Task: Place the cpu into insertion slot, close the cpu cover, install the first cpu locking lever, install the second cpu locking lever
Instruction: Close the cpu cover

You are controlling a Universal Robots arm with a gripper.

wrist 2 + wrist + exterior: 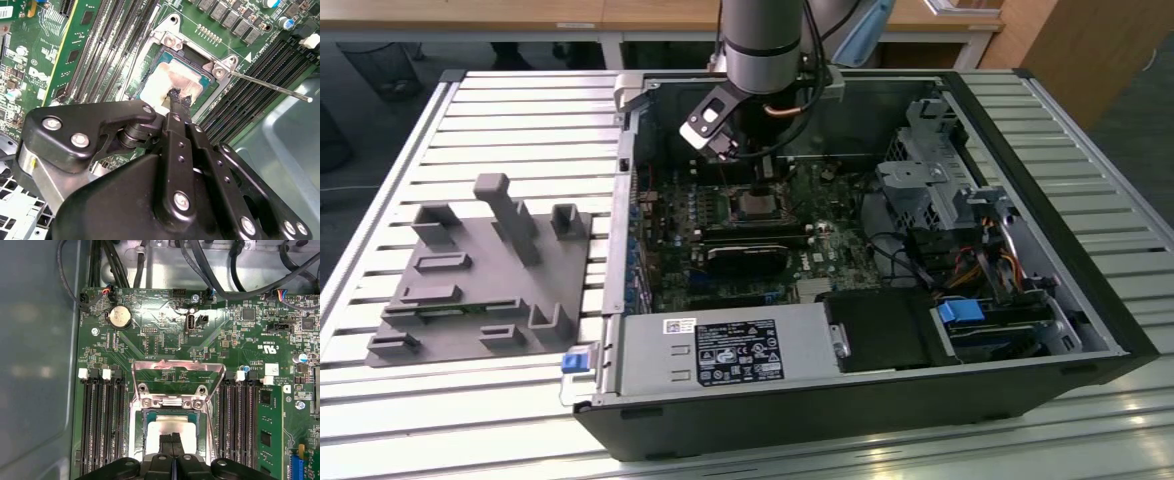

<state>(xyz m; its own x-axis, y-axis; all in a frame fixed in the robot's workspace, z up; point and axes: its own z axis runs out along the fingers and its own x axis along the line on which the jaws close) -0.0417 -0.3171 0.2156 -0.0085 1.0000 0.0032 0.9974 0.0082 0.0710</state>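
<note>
Closed tool (172, 438) perhaps touching cpu (156, 432) (memory slots (102, 425) flanking).

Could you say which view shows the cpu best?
The second wrist view: the cpu lies in the insertion slot close up, the gripper at its edge. The first wrist view hides part behind the gripper; the exterior view shows it far off.

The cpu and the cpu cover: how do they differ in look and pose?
The cpu is a solid plate with a pale metal top; the cpu cover is a thin frame with an open centre. The cpu lies flat in the insertion slot; the cpu cover is swung open. Both are silvery and squarish.
</note>
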